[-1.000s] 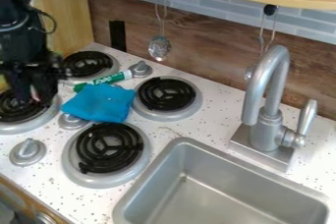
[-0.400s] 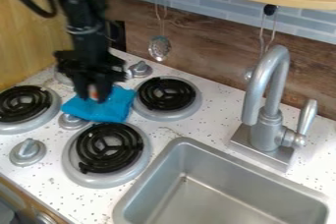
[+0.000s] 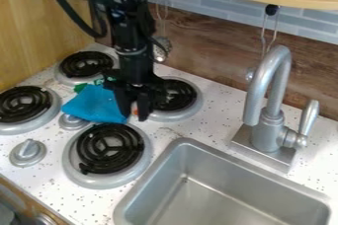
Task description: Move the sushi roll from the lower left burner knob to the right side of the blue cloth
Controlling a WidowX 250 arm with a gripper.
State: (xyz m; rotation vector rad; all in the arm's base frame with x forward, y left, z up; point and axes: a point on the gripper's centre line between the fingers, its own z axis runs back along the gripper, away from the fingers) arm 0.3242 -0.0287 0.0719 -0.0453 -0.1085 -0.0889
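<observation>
Although I cannot tell whether my gripper (image 3: 135,109) is spread or pinching something, the blue cloth (image 3: 96,104) lies just beside it, on the side away from the faucet (image 3: 267,132), among the burners (image 3: 110,148) on the surface (image 3: 214,115).

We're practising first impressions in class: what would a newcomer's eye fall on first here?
Probably the bright blue cloth, lying among the black coil burners at left, with the black gripper hanging down by its right edge. Next comes the curved silver faucet, standing right of centre behind the grey metal sink.
</observation>
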